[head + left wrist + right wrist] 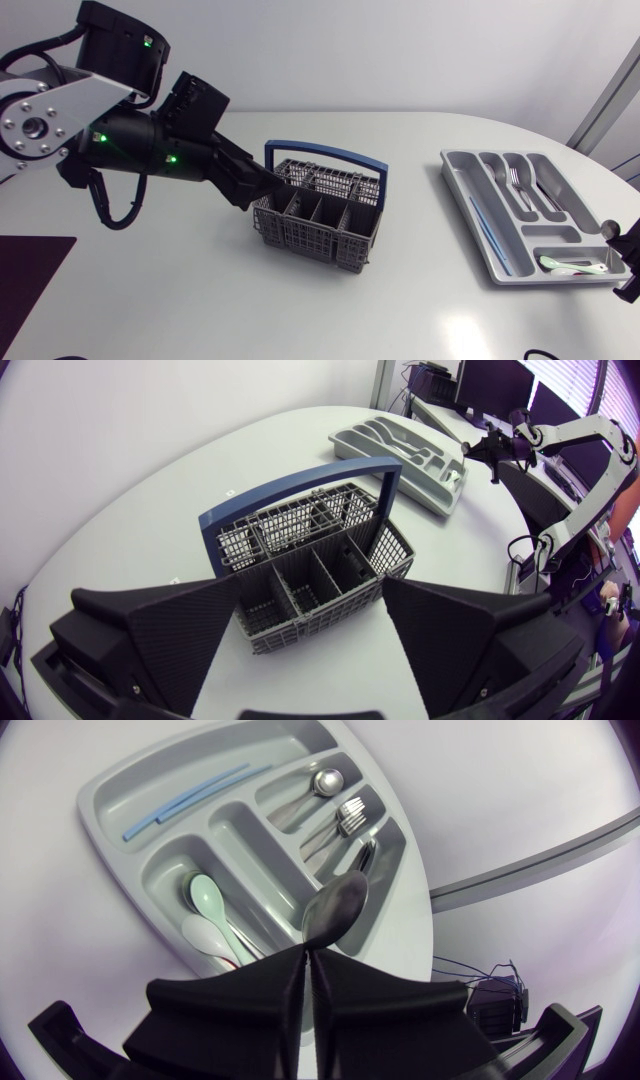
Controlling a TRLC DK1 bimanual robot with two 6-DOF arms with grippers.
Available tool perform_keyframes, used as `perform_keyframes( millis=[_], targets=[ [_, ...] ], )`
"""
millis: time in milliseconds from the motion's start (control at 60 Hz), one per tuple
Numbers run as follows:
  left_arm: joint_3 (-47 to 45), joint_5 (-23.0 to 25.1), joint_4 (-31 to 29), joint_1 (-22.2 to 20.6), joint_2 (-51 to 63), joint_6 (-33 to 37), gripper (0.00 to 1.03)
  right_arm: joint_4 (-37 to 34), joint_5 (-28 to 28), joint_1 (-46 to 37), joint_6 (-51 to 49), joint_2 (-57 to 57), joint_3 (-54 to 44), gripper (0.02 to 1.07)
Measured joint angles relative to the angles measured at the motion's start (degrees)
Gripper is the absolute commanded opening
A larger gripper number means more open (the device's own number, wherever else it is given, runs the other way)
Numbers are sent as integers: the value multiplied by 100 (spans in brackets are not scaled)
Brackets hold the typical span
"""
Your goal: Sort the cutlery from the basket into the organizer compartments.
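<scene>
**Sorting scene.** The grey basket (300, 235) was placed at mid-table; the left gripper (310, 610) was held just left of it, fingers spread wide. At the far right, the right gripper (308, 970) was clamped on a metal spoon (336, 908) above the organizer (470, 165), in which forks (345, 815) and blue sticks (185, 798) were laid.

A white tabletop (300, 310) with a rounded far edge fills most of the frame, and a dark, flat rectangular patch (30, 285) lies at the lower left.
</scene>
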Motion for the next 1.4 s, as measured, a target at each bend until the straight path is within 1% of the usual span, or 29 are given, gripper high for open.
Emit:
perform_keyframes(
  millis=[67,283,400,450,617,667,700,750,783,850,917,933,1017,1067,1100,1183,1317,1400],
  targets=[
    [-2,-4,0,-22,0,0,98,337,136,0,-39,166,-4,8],
    [0,-24,-24,-28,0,-2,98,868,400,31,-295,426,-330,10],
    [0,-39,-48,-28,0,-2,98,953,426,76,-448,442,-479,10],
    [0,-39,-50,-28,0,-2,98,970,431,96,-487,442,-509,15],
    [0,-42,-72,-28,0,-2,98,1008,498,120,-601,439,-623,20],
    [0,-42,-87,-28,0,-2,98,1008,503,118,-636,439,-684,26],
    [0,-42,-92,-28,0,-2,98,1005,505,120,-647,439,-719,33],
    [0,-42,-94,-20,0,-2,98,1001,505,120,-686,431,-774,50],
    [0,-42,-101,-15,0,-2,98,986,505,120,-702,426,-793,58],
    [0,-42,-127,22,0,-2,98,975,505,120,-702,380,-835,65],
    [0,-42,-142,90,0,-2,98,957,503,120,-693,273,-846,89],
    [0,-42,-149,114,0,-2,98,944,505,120,-675,236,-846,92],
    [0,-42,-184,229,0,0,98,595,452,122,-570,-90,-839,94],
    [0,-42,-210,345,0,17,98,138,352,168,-433,-420,-815,100],
    [0,-42,-225,433,0,26,98,-122,302,238,-343,-654,-798,102],
    [0,-44,-238,654,0,92,98,-566,251,522,-48,-1165,-732,102],
    [0,-44,-214,973,72,280,98,-1233,356,1432,717,-2031,-654,102],
    [0,-44,-151,1126,269,378,98,-1582,575,2245,1368,-2404,-579,102]
  ],
)
